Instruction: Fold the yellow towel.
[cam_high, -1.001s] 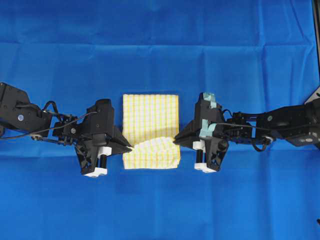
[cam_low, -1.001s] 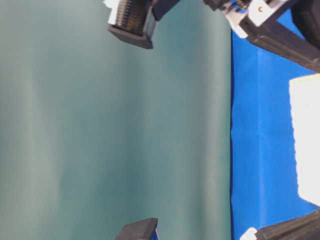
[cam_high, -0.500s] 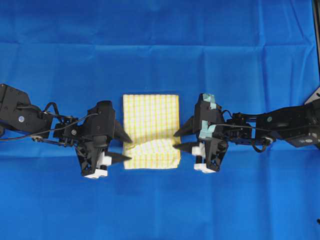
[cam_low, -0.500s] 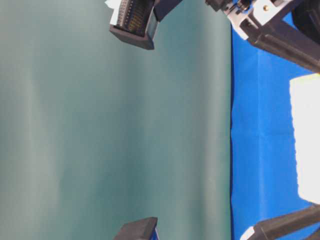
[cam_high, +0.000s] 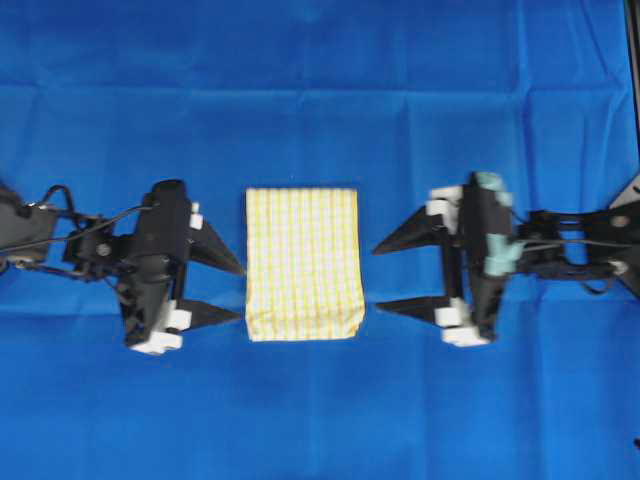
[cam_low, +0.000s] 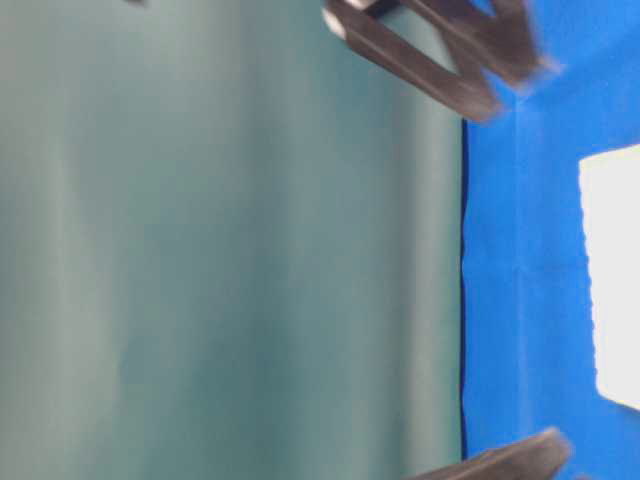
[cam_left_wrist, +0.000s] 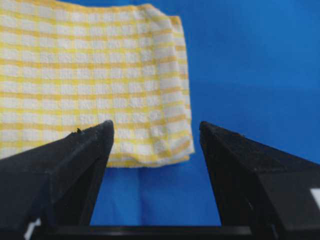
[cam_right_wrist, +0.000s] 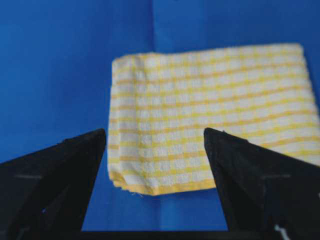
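Blue cloth (cam_high: 320, 60) covers the whole table, creased in faint lines, and a plain grey-green backdrop (cam_low: 230, 240) fills most of the table-level view. At the left of the overhead view the left arm (cam_high: 70, 245) reaches in roughly level toward the middle, its left gripper (cam_high: 240, 293) pointing at the towel's left edge with both dark fingers spread apart and nothing between them; the tips stand just beside the cloth, apparently not touching it. Between the two grippers the yellow towel (cam_high: 303, 262) lies flat as a folded upright rectangle, layered edges showing at its near end. On the right, the right arm (cam_high: 580, 250) mirrors that pose, and the right gripper (cam_high: 377, 276) is splayed wide and empty, its tips near the towel's right edge but apart from it.
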